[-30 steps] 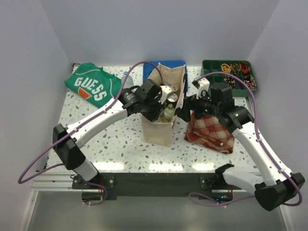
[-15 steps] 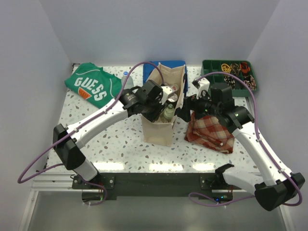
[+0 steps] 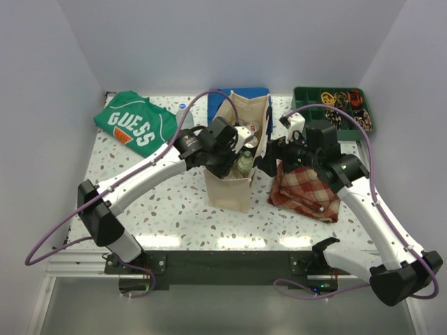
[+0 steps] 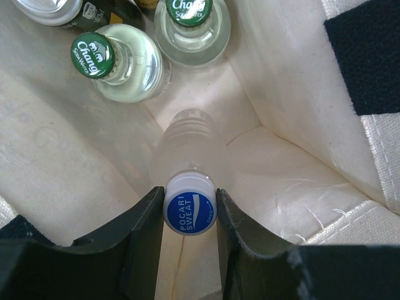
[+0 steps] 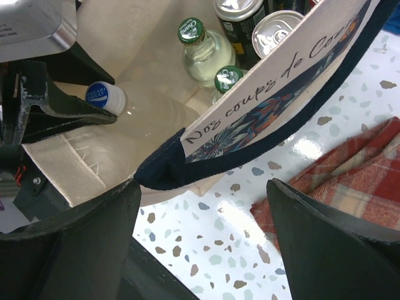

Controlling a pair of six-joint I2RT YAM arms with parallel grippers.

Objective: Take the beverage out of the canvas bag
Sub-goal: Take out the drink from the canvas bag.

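left wrist view is showing the left jaws reaching down inside the canvas bag (image 4: 294, 181) and pinching the blue-and-white cap (image 4: 190, 211) of a clear pocari sweat bottle (image 4: 190, 147), one black finger pressing on each side of the cap. the bottle is standing on the bag's floor in a corner. two green-capped bottles (image 4: 128, 62) are standing beyond it, apart from the jaws. judging by this, the grasp is made and the lift is the step in hand. the next move is calling for a straight pull upward, clear of the cloth walls, without the cap slipping from so narrow a grip and without dragging the bag along. moving right, the right wrist view is showing the right jaws spread wide and holding nothing, straddling the navy-trimmed rim (image 5: 164, 172) at the bag's corner. whether either finger is touching the trim cannot be told. they are likely placed to steady the bag. a red plaid cloth (image 5: 350, 169) is lying on the speckled bench (image 5: 206, 250) just beside the bag.
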